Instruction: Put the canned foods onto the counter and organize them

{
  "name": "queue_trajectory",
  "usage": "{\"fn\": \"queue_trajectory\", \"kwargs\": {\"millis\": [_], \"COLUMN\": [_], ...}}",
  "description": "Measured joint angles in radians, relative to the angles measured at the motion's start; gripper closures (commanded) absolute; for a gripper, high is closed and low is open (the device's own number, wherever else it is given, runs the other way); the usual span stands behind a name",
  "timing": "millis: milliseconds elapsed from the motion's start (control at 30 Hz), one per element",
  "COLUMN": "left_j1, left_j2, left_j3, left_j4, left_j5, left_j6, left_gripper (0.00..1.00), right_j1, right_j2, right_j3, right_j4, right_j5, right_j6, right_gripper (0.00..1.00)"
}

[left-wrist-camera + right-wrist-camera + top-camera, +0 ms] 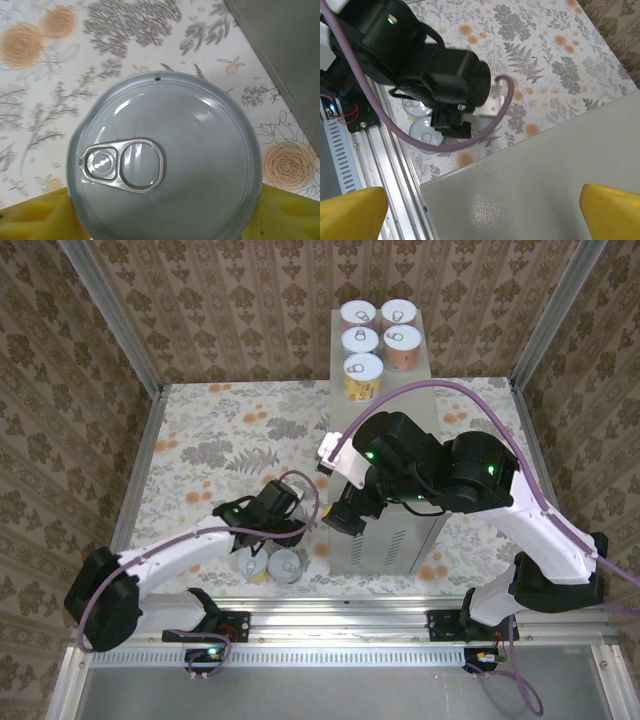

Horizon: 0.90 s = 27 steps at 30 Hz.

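Observation:
Several cans (363,367) with pull-tab lids stand grouped at the far end of the grey counter (350,412). Two more cans (284,565) sit on the floral floor near the left arm. My left gripper (270,512) is down on the floor beside the counter, over a third can. In the left wrist view that can's grey lid (165,160) is very close, and the yellow fingers (30,220) are closing on its sides. My right gripper (482,215) hovers open above the counter top (545,185), with nothing between its fingers (612,210).
The counter's corner (285,50) lies just right of the third can. An aluminium rail (330,615) runs along the near edge, close in front of the two floor cans (427,132). The right arm (440,470) spans the counter's near half. Patterned walls enclose the floor.

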Motion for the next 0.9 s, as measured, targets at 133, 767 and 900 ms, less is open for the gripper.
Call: {"fn": "queue_trajectory", "kwargs": {"millis": [133,767,900], "left_j1": [0.062,0.206,0.206], "left_j2": [-0.098,-0.243,-0.23], "left_j3": [0.034,0.661,0.776], "left_j4": [-0.073,-0.472,-0.528], "left_j5": [0.006,0.244,0.353], "left_j6": [0.0,0.216,0.258], "left_gripper": [0.35,0.41,0.41], "right_j1": [0.0,0.002,0.002], "right_j2": [-0.014,-0.226,-0.278], "right_j3": [-0.027,-0.192,-0.229], "right_j4": [0.022,0.101,0.101], "right_j5": [0.007,0.089,0.131], "right_j6": [0.0,0.013,0.028], "right_gripper": [0.0,0.0,0.0]}}
